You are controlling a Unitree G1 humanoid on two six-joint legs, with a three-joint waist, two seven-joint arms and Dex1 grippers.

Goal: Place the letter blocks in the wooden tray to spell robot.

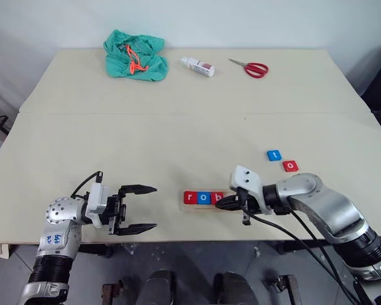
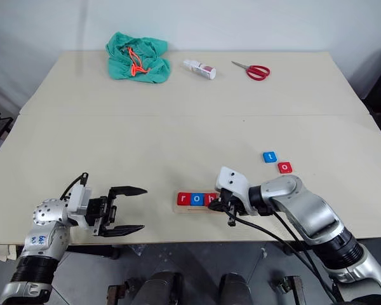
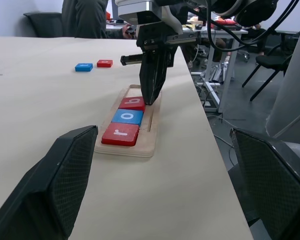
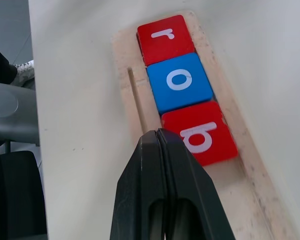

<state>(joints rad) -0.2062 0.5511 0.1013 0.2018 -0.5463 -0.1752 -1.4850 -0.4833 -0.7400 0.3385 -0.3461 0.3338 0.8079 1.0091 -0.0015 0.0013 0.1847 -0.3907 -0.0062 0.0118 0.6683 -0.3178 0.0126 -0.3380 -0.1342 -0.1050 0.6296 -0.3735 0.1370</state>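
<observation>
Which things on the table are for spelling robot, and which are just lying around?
For the job:
- wooden tray
- red r block, blue o block, red b block, already in the tray
- blue t block, red o block, waiting on the table

Just lying around:
- green cloth
- small bottle
- red scissors

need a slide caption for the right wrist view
Shut right gripper poised at the b tile, with r and o already seated in the wooden tray.

We see the wooden tray (image 1: 206, 207) near the table's front edge, red r (image 4: 164, 38), blue o (image 4: 179, 82), red b (image 4: 200, 132) seated in a row, blue t (image 1: 274, 154) and red o (image 1: 290, 166) lying flat on the table, well apart from it.
</observation>
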